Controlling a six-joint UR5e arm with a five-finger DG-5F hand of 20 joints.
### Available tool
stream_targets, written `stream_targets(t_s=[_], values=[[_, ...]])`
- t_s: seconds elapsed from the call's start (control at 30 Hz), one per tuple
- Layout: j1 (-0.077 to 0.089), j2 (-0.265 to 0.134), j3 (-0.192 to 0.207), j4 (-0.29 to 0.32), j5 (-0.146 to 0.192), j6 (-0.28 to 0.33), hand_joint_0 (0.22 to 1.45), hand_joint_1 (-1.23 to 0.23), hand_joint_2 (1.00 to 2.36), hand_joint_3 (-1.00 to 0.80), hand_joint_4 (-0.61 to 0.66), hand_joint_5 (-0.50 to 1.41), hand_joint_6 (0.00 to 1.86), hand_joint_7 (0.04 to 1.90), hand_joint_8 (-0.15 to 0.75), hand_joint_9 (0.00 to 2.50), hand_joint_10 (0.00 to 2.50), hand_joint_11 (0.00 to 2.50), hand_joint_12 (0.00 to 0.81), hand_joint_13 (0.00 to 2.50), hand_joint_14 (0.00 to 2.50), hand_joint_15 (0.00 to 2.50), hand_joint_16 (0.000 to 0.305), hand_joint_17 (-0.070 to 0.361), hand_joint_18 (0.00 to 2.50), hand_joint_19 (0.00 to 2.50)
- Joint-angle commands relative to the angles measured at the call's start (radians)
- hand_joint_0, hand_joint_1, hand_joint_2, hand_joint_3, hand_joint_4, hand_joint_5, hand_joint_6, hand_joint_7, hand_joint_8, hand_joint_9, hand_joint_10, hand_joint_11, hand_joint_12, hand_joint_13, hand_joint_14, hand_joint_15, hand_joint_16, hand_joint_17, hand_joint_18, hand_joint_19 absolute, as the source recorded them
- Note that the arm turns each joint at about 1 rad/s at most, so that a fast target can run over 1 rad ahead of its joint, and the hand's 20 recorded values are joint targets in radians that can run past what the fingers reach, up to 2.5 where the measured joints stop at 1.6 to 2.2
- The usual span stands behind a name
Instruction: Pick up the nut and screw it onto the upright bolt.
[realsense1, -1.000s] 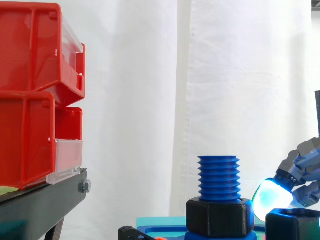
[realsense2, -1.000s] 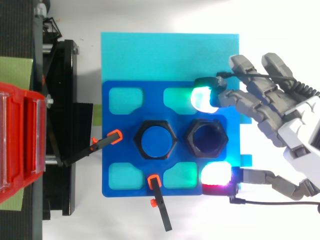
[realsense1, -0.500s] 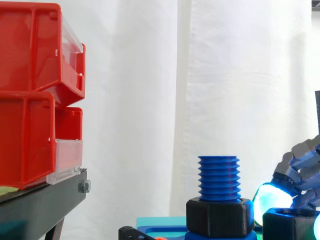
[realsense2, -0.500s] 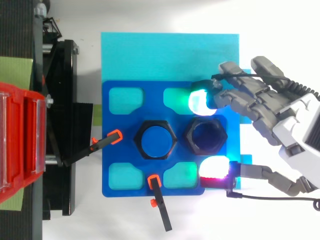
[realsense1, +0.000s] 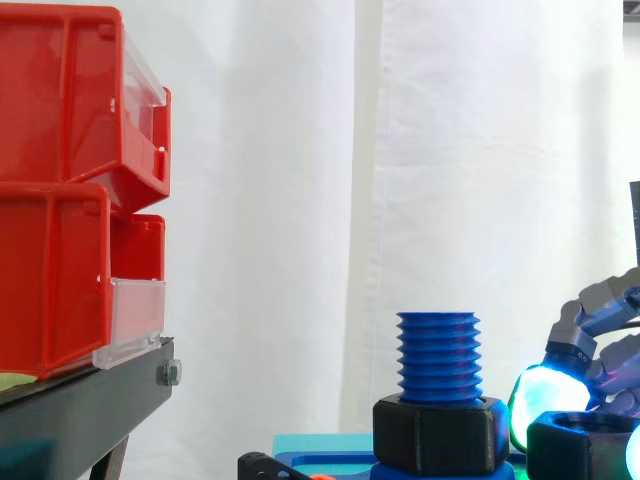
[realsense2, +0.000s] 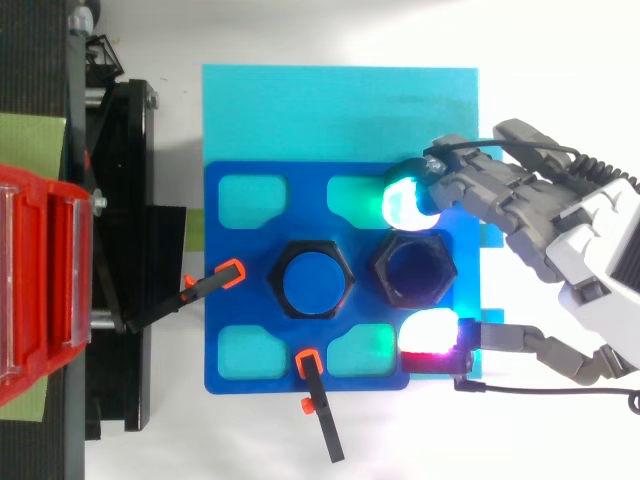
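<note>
**Robot hand brackets the loose nut**

A white curtain (realsense1: 300, 200) hangs behind the white worktop (realsense2: 540, 60), where a cyan sheet (realsense2: 330, 110) carries a blue plate (realsense2: 230, 250). The robot hand (realsense2: 590, 250) reaches over the plate's near edge. It is closed, with the loose nut clamped in it. 1 glowing cyan-green fingertip (realsense2: 405, 205) sits against 1 side of the loose black nut (realsense1: 580, 450). The magenta-white thumb pad (realsense2: 430, 332) sits against the opposite side. The nut lies flat on the plate between the 2 pads, not yet lifted. In the side view it rests in front of the glowing fingertip.

Just past the nut, farther from the robot hand, the blue bolt (realsense1: 437, 355) stands upright. A 2nd nut (realsense1: 435, 435), also black, is seated round its base. 2 small black clamps (realsense2: 320, 410) with orange tips lie at the plate's far edges. Well beyond the fingertips, red bins (realsense1: 60, 200) sit on a black stand (realsense1: 90, 400).
</note>
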Motion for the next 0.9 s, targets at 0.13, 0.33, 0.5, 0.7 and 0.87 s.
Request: stream_targets(t_s=[0.13,0.33,0.5,0.7,0.87], values=[[-0.003,0.002,0.001,-0.040,-0.015,0.012,0.57,-0.80,1.00,-0.50,0.33,-0.18,0.50,1.07,0.334,0.53,0.00,0.00,0.378,0.60,0.00,0.00,0.041,0.092,0.43,0.00],[-0.003,0.022,0.001,-0.104,-0.032,0.078,0.57,-0.79,1.00,-0.50,0.33,-0.18,0.50,1.08,0.336,0.54,0.00,0.00,0.382,0.61,0.00,0.00,0.041,0.091,0.43,0.00],[-0.005,0.037,0.001,-0.143,-0.034,0.101,0.57,-0.79,1.00,-0.50,0.33,-0.17,0.50,1.08,0.338,0.55,0.00,0.00,0.382,0.62,0.00,0.01,0.041,0.091,0.44,0.01],[-0.008,0.066,0.001,-0.207,-0.035,0.136,0.57,-0.78,1.00,-0.50,0.33,-0.17,0.50,1.09,0.342,0.56,0.00,0.00,0.385,0.63,0.00,0.01,0.041,0.092,0.45,0.02],[-0.011,0.087,0.001,-0.230,-0.035,0.138,0.57,-0.78,1.00,-0.50,0.33,-0.17,0.50,1.09,0.341,0.56,0.00,0.00,0.386,0.63,0.00,0.02,0.041,0.092,0.45,0.01]])
